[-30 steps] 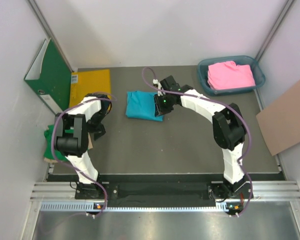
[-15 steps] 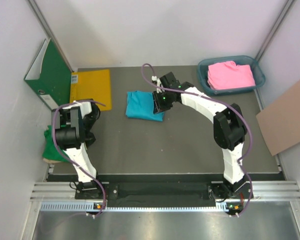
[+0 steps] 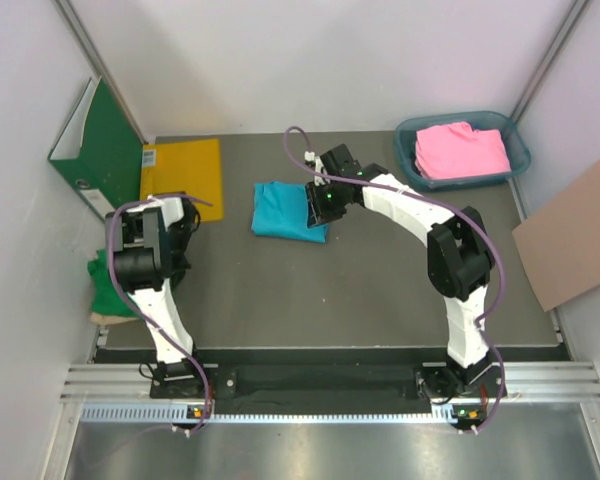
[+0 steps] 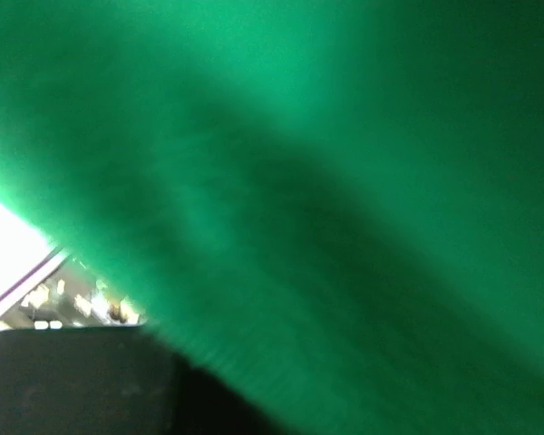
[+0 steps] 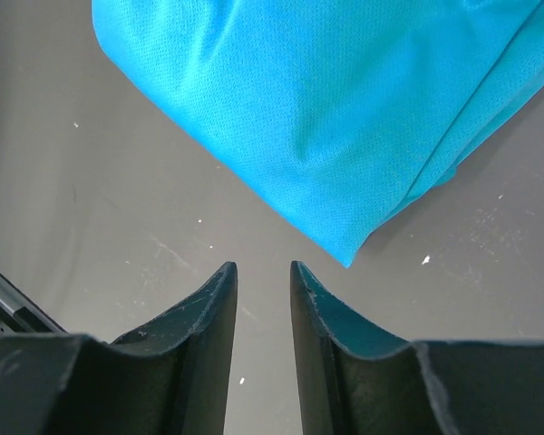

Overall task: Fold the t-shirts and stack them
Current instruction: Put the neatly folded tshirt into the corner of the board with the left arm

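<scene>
Right pincer [image 5: 261, 272] nearly pressed together, empty, just off the turquoise t-shirt [image 5: 326, 109] corner mid-table, probably to be spread wider before any pinch; left pincer closed, most likely on the green t-shirt [image 4: 299, 181] that fills its view.

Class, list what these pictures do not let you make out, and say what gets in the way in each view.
Left gripper: closed, but its grip on the cloth can't be seen; the left arm covers it in the top view, and blurred green cloth fills the left wrist view.
Green t-shirt: folded or not; mostly under that arm.
Pink t-shirt: anything beneath it, hidden in the blue bin.
Turquoise t-shirt: cropped by the right wrist view's edges.
</scene>
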### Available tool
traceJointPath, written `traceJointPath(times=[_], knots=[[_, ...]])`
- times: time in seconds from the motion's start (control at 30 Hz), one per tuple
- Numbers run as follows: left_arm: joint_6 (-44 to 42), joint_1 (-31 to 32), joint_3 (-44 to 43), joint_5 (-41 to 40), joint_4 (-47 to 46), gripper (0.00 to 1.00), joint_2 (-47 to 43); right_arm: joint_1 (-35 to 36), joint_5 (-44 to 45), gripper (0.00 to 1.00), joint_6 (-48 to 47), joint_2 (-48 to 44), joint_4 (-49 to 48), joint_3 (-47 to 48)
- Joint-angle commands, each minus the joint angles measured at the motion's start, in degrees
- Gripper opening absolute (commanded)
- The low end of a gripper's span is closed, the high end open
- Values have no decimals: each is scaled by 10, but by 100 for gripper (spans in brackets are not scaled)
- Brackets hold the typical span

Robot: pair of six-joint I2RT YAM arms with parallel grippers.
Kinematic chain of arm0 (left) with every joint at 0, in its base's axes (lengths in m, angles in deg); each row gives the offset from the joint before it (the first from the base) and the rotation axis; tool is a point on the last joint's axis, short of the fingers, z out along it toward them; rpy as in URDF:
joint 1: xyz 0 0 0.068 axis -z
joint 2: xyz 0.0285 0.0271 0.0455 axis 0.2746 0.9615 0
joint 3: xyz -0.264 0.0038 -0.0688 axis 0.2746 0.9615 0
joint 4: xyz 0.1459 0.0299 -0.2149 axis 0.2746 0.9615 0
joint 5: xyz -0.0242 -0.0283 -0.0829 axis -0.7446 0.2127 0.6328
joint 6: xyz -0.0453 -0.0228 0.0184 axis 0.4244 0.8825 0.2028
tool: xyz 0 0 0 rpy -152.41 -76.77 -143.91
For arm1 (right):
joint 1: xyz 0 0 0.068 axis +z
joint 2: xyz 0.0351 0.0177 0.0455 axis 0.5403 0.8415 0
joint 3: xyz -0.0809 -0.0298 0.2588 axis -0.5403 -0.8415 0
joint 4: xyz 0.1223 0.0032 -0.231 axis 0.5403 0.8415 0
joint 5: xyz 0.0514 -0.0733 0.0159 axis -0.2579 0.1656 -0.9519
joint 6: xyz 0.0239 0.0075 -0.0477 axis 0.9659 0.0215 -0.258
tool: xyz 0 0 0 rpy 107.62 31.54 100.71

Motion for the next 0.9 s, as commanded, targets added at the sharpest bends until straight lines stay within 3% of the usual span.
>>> traceJointPath(times=[0.0, 0.23, 0.3, 0.33, 0.53, 0.87], knots=[[13, 111, -85, 119, -63, 0, 27, -7, 10, 31, -2, -31, -17, -15], [40, 190, -209, 178, -23, 0, 110, -7, 29, 32, 7, -44, -28, -33], [40, 196, -226, 190, -19, 0, 123, -10, 45, 43, 10, -46, -28, -39], [39, 197, -227, 195, -20, 0, 123, -10, 50, 56, 11, -50, -28, -42], [29, 199, -225, 216, -26, 0, 114, -15, 91, 86, 18, -59, -30, -59], [25, 216, -134, 265, -40, 0, 55, -36, 113, 88, 48, -37, -49, -64]])
